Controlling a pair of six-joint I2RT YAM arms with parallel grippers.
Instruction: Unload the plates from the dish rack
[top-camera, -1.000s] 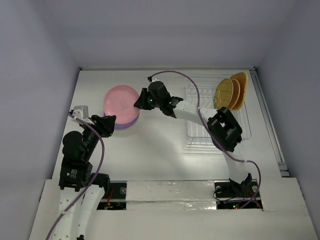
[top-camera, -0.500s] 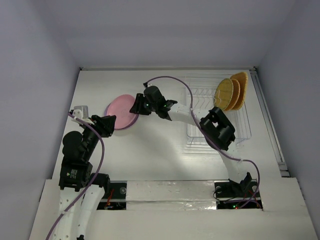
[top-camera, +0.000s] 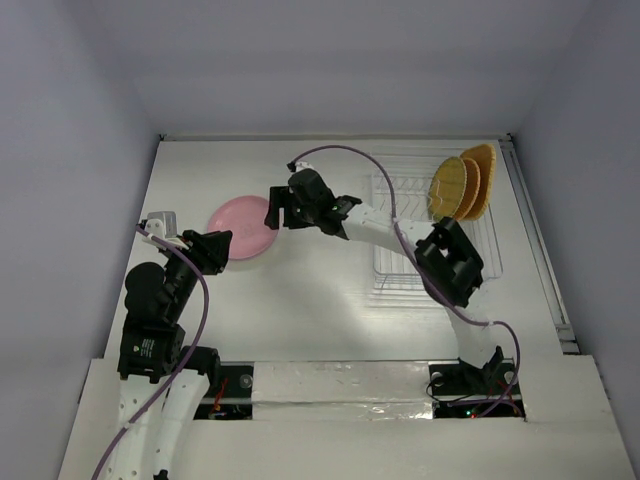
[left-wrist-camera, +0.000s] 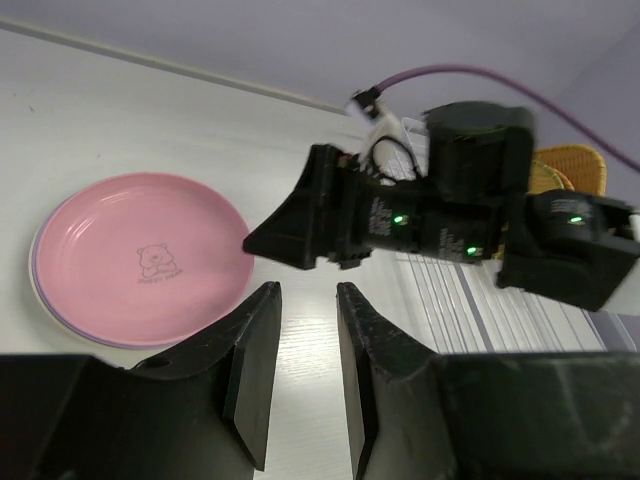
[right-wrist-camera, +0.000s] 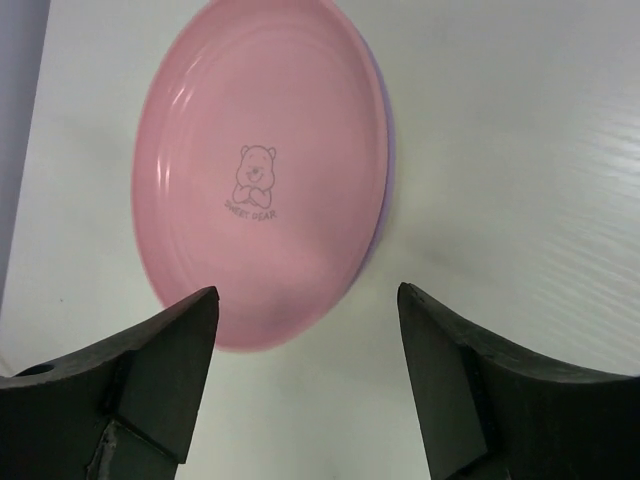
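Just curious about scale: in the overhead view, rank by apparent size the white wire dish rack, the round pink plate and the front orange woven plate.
1. White wire dish rack.
2. Round pink plate.
3. Front orange woven plate; it stands on edge in the rack, so it may only look smaller.

The pink plate (right-wrist-camera: 260, 170) carries a bear print; the orange plates (top-camera: 462, 183) look woven.
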